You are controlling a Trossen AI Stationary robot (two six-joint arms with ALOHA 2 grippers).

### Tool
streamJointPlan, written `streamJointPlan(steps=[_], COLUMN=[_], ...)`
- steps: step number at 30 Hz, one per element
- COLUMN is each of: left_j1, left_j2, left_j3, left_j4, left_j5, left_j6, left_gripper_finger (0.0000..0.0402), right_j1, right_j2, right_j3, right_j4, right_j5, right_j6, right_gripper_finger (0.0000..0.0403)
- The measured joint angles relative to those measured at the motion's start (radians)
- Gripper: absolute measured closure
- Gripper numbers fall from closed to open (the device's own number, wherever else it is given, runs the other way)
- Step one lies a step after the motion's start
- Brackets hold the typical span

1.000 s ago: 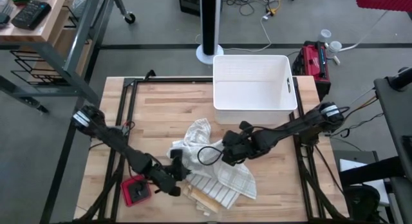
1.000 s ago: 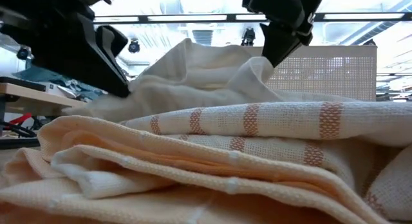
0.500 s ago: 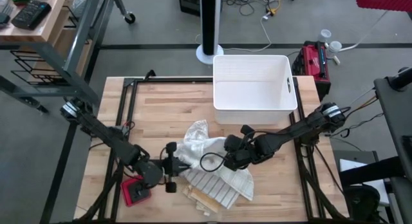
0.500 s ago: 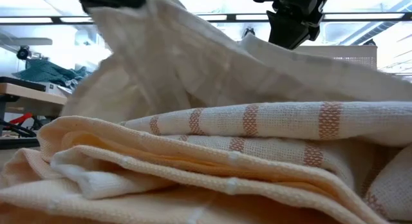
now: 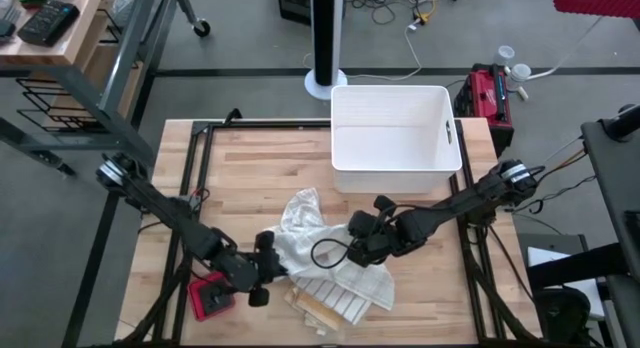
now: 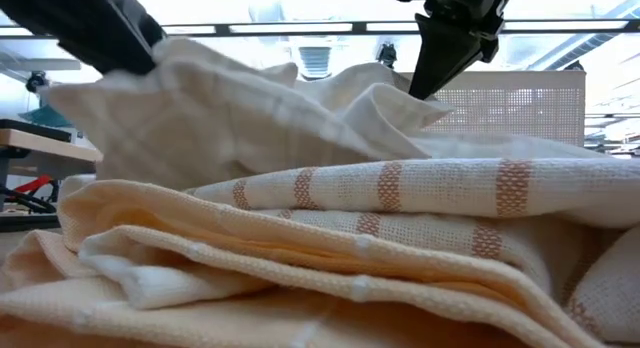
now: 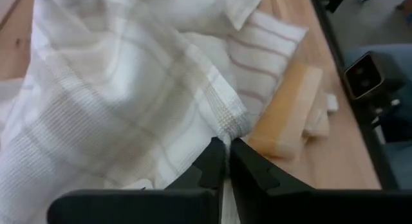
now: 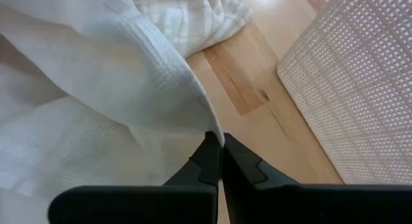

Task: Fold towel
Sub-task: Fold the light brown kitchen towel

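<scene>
We see the left gripper point(image 7: 224, 161) with its jaws pressed together on an edge of the white checked towel point(image 7: 116, 102), the cloth pinched between the two dark fingers point(image 7: 209, 161). In the high view this left gripper point(image 5: 268, 273) sits low over the front left part of the counter point(image 5: 260, 163), at the near left side of the cloth heap. The right gripper point(image 8: 221, 156) likewise has its jaws pinching a fold of the same towel point(image 8: 96, 82), with bare wood and a perforated white wall just beyond. From above, the right gripper point(image 5: 357, 250) is at the heap's right side, and the towel point(image 5: 305, 228) stretches between the two grippers near the middle of the counter.

Under and in front of that towel lie other cloths: a striped towel point(image 5: 345, 288) and a folded peach-coloured cloth point(image 6: 250, 268), which fills the foreground of the low view. A white bin point(image 5: 392, 128) stands at the far side of the counter, apart from the heap. A small red device point(image 5: 210, 293) lies near the front left edge, just beside the left arm.
</scene>
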Motion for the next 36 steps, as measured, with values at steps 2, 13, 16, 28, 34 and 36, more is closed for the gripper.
streamJointPlan(steps=[2,13,16,28,34,36], left_j1=[0.000,0.000,0.000,-0.005,-0.006,-0.006], left_j2=[0.016,0.042,0.042,0.043,0.043,0.043], left_j3=[0.000,-0.001,-0.001,-0.001,-0.001,-0.001], left_j4=[0.000,0.002,0.002,-0.001,-0.003,0.000], left_j5=[0.000,-0.004,-0.005,-0.035,-0.009,-0.029], left_j6=[0.003,0.015,0.014,0.024,0.009,0.016], left_gripper_finger=[0.0388,0.0396,0.0398,0.0399,0.0399,0.0399], right_j1=[0.003,0.058,0.072,0.077,0.081,0.087], right_j2=[0.000,0.005,0.013,0.018,0.005,0.011], right_j3=[0.000,0.000,0.000,0.007,0.060,0.066], right_j4=[0.000,0.223,0.321,0.316,0.253,0.310], right_j5=[0.000,0.009,0.027,0.109,0.138,0.091], right_j6=[-0.012,-0.361,-0.484,-0.573,-0.525,-0.556], right_gripper_finger=[0.0403,0.0400,0.0387,0.0284,0.0237,0.0231])
